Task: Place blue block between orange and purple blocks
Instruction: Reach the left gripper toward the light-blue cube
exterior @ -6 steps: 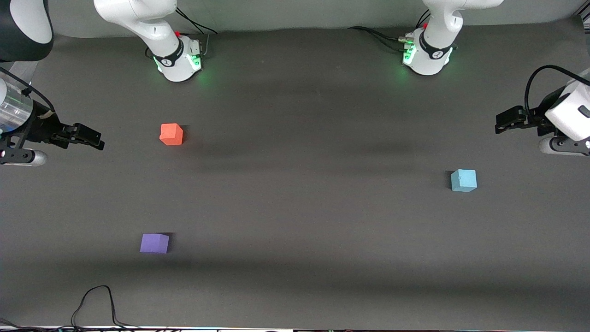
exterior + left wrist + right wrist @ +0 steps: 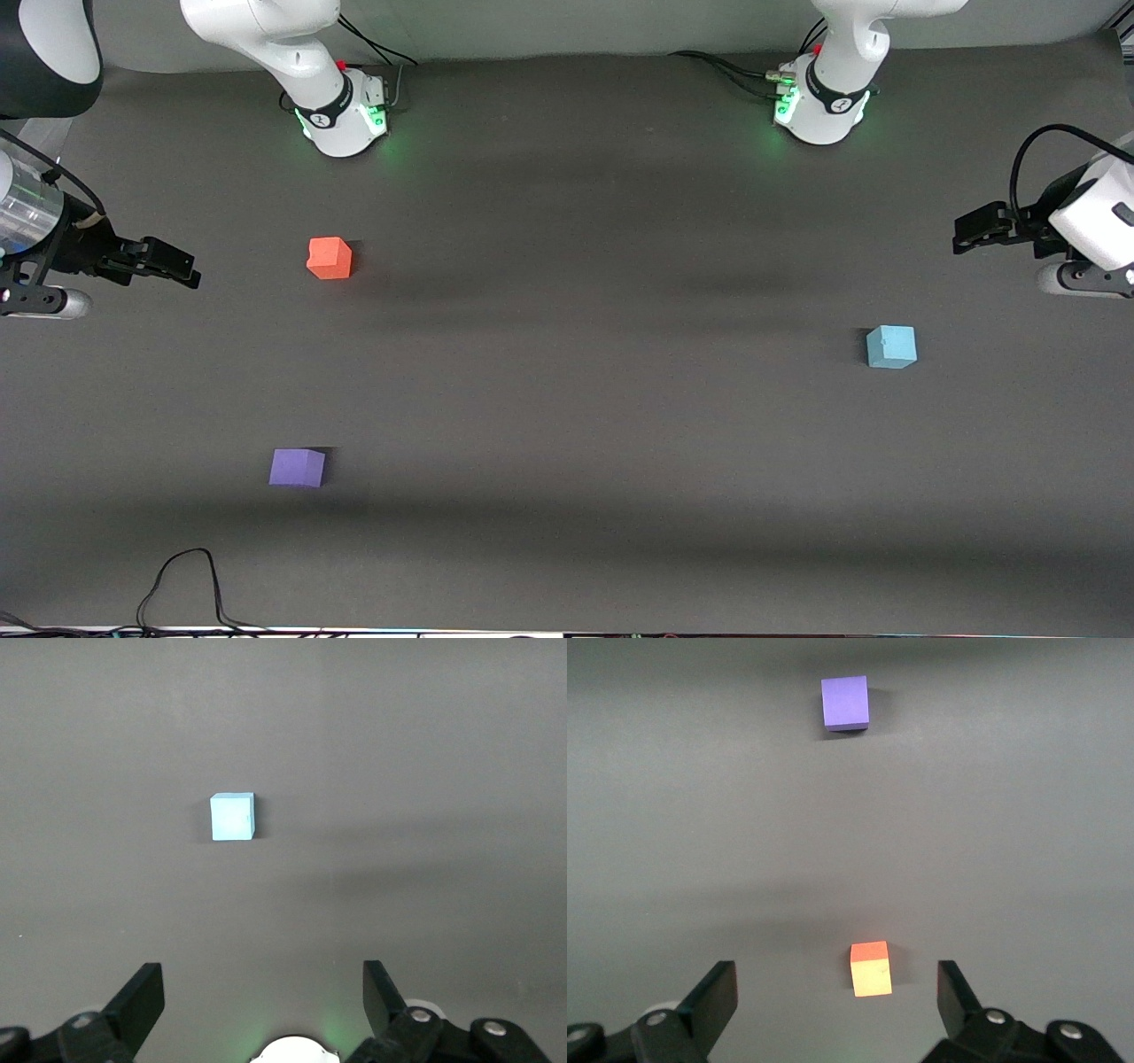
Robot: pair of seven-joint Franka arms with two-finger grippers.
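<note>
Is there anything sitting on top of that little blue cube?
No. The blue block has a bare top face, and it rests alone on the dark table. Its underside is covered, so nothing can be said of that.

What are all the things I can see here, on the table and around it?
blue block: one, light sky blue, on the table toward the left arm's end, apart from the other cubes.
orange block: one, orange-red, toward the right arm's end.
purple block: one, violet, nearer to the front camera than the orange block.
table: one, dark grey mat.
cable: one, black, looped at the table's edge nearest the front camera.
left gripper: black, open, raised at the left arm's end.
right gripper: black, open, raised at the right arm's end.
</note>
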